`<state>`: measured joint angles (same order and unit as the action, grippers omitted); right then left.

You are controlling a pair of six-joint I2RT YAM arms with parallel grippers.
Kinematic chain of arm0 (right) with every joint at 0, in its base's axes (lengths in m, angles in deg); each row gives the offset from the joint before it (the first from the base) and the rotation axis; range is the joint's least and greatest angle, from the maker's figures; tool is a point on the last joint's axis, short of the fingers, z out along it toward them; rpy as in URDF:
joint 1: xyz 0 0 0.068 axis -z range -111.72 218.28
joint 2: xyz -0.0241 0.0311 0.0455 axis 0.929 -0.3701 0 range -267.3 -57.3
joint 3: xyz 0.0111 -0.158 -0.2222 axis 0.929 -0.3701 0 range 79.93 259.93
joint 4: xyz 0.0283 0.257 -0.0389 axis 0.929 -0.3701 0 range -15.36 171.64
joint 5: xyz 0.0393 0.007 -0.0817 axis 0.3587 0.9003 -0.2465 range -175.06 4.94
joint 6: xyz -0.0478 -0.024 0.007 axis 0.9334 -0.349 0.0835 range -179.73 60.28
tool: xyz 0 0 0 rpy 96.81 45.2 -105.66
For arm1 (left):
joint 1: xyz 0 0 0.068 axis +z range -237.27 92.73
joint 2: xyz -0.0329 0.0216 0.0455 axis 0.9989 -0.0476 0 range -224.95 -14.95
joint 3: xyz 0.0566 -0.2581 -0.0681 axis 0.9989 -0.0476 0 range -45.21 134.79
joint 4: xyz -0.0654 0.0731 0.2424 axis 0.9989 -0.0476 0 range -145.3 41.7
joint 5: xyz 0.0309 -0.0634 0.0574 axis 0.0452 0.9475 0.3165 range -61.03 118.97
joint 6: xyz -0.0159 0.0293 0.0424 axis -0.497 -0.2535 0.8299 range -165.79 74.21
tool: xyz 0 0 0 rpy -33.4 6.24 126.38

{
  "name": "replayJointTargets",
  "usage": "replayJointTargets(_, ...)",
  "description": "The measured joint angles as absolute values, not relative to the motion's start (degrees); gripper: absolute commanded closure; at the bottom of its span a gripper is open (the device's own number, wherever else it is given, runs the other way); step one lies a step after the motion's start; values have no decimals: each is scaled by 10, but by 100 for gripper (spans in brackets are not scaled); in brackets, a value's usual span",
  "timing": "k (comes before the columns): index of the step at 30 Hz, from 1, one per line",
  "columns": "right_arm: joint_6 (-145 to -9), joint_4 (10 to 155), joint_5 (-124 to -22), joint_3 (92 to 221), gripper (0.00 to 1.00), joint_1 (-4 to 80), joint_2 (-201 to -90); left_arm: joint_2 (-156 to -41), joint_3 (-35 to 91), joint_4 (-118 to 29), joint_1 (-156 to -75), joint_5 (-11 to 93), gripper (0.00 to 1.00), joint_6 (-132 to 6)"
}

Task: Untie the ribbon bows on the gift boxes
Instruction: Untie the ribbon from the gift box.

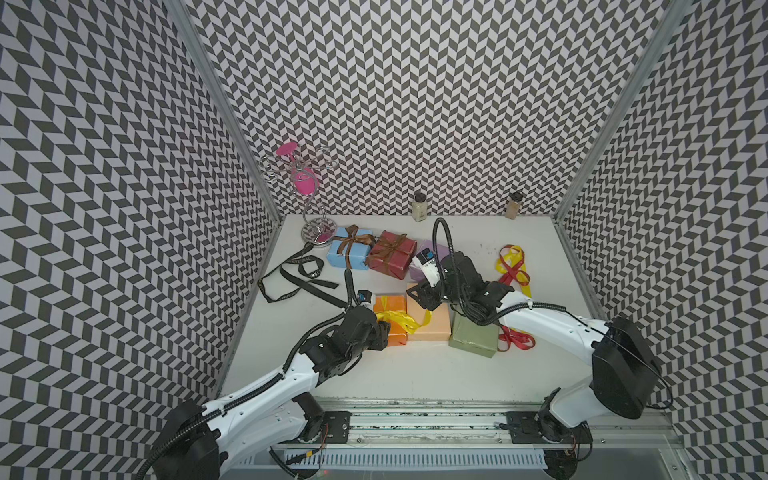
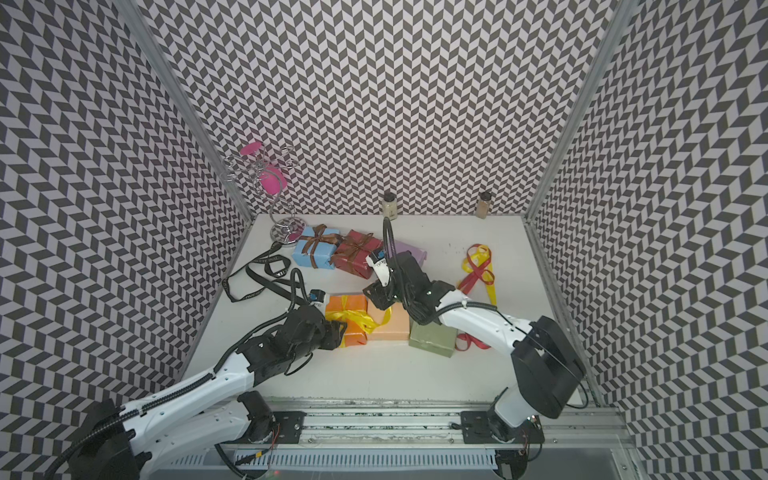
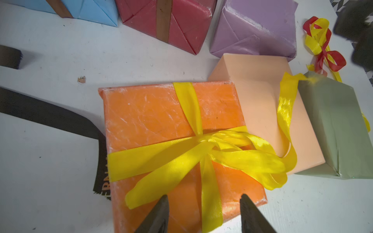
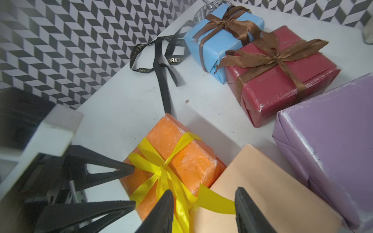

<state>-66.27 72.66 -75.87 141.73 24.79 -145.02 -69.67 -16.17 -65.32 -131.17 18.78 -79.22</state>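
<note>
Three loose ribbons lay untied; two brown bows and the yellow bow, by the spread left pincer and spread right pincer, were left.

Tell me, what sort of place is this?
Likely a robot test booth, not a home: chevron-patterned walls enclose a white table, a left arm and right arm sit on a metal rail, and wrapped gift boxes lie there.
</note>
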Motion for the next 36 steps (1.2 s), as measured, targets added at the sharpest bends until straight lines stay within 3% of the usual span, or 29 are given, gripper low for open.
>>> replayJointTargets(4, -651, 703, -796, 1425, 44, 245, -1423, -712, -162, -641, -1312, 187, 46, -792)
replayJointTargets(9, -635, 681, -831, 1457, 33, 245, -1368, -720, -162, -629, -1315, 183, 48, -792)
replayJointTargets(27, -612, 596, -834, 1572, 27, 246, -1313, -738, -162, -610, -1319, 171, 54, -788)
replayJointTargets(32, -612, 600, -825, 1584, 27, 250, -1270, -723, -161, -618, -1329, 172, 46, -782)
replayJointTargets(36, -615, 603, -810, 1579, 30, 255, -1264, -691, -150, -630, -1335, 183, 34, -769)
